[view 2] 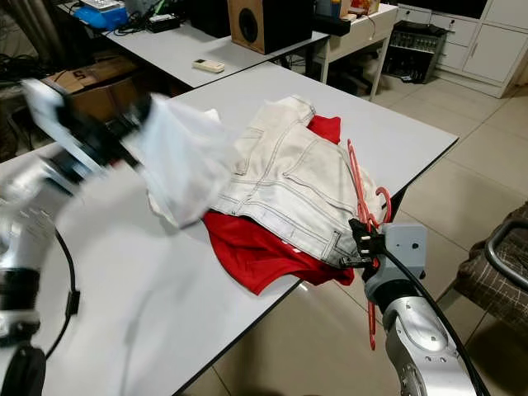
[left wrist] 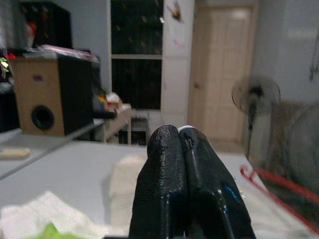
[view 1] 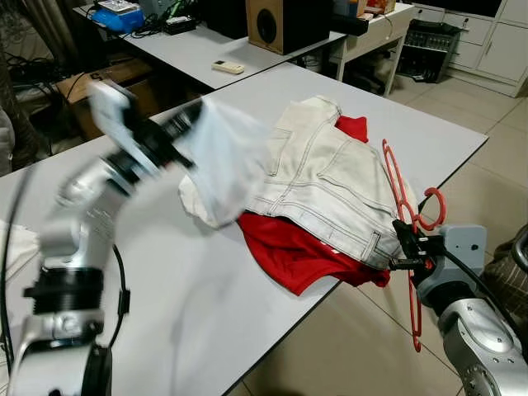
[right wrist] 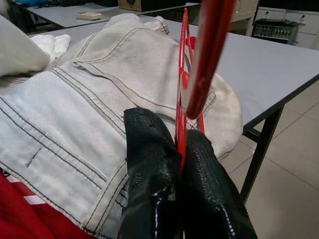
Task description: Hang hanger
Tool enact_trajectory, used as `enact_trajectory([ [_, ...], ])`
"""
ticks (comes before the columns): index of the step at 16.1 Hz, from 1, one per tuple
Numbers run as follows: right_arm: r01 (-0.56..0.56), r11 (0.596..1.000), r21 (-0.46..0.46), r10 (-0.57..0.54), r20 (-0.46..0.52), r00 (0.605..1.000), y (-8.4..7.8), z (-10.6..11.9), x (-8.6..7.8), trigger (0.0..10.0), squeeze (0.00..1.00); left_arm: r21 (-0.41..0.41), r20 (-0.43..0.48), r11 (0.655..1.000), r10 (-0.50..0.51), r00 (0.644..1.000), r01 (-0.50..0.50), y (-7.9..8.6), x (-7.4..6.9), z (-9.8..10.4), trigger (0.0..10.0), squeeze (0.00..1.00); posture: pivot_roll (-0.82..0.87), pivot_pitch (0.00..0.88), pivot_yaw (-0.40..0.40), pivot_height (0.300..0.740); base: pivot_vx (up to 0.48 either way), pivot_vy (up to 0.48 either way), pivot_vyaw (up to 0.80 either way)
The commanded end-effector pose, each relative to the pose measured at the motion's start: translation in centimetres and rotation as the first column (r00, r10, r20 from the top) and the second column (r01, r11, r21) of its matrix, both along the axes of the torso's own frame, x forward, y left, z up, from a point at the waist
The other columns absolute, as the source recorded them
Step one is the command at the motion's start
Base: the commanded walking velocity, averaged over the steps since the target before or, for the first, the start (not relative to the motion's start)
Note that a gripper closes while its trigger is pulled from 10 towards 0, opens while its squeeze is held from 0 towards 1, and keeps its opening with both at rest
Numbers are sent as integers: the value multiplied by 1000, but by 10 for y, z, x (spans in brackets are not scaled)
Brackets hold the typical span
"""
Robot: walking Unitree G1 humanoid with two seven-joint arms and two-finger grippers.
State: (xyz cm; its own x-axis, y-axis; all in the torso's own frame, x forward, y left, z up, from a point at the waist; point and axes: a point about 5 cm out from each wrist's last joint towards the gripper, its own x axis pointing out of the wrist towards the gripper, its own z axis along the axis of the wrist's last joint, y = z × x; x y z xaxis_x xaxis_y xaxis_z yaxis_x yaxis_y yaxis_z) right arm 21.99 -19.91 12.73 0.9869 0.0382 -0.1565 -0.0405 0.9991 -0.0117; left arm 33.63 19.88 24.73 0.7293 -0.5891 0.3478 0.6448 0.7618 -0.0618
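Right gripper [right wrist: 180,149]: off the near right corner of the table, black fingers pressed together on a thin bar of the red hanger; from where I stand the pinch looks firm, the bar running straight up between the two pads
Red hanger [view 1: 398,177]: standing more or less on edge at the table's right side; its upper part leans against the pale denim, its hook [view 1: 433,208] curls out beyond the table edge, and a lower stretch of it hangs down past the gripper toward the floor
Left gripper [left wrist: 187,149]: raised above the left part of the table, blurred in the head views; fingers closed tight with a sliver of white showing at the tips; I would say it is nipping the white cloth
White cloth [view 1: 223,169]: lifted off the table and hanging from the left gripper, smeared with motion; its lower end is over the edge of the clothes pile
Pale denim garment [view 1: 322,186]: lying across the middle of the table, dark stitching along seams and pockets; on top of the red one
Red garment [view 1: 285,247]: spread flat beneath the denim, one corner reaching the near table edge
Table [view 1: 206,313]: grey-white top, tiled floor beyond its right edge
Behind: a second table carrying a wooden speaker [view 1: 276,23] and a small remote [view 1: 228,67]
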Motion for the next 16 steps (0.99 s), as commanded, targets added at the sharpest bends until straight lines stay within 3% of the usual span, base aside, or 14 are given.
enact_trajectory([
  [1, -13, 1000, 11, 13, 1, 1000, 4, -1, 2, 10000, 0, -43, 43, 999, 17, 999, -15, 9, 0, 18, 0, 0, -219, 0, 91, 719, 0, 0, 0],
  [4, -9, 1000, 16, 9, 5, 1000, 5, -2, 2, 10000, 0, -84, 91, 996, 41, 995, -33, 21, 0, 36, 0, 0, -217, 0, 93, 719, 0, 0, 0],
  [8, -18, 1000, 20, 18, 7, 1000, 6, -3, 4, 10000, 0, -160, 106, 967, 214, 971, -196, 69, -2, 56, 0, 0, -198, 0, 77, 719, 0, 0, 0],
  [12, -40, 999, 25, 39, 10, 999, 10, -4, 10, 10000, 0, -204, 164, 931, 339, 926, -304, 112, -15, 85, 0, 0, -166, 0, 60, 719, 0, 0, 0],
  [14, -56, 998, 32, 56, 14, 998, 15, -5, 14, 10000, 0, -168, 207, 940, 329, 922, -297, 116, -20, 98, 0, 0, -159, 0, 60, 719, 0, 0, 0],
  [15, -59, 998, 34, 59, 16, 998, 17, -6, 15, 10000, 0, -156, 212, 950, 299, 930, -270, 107, -15, 100, 0, 0, -162, 0, 68, 719, 0, 0, 0],
  [16, -55, 998, 35, 55, 18, 998, 16, -6, 14, 10000, 0, -81, 192, 967, 254, 948, -243, 88, -3, 93, 0, 0, -168, 0, 77, 719, 0, 0, 0],
])
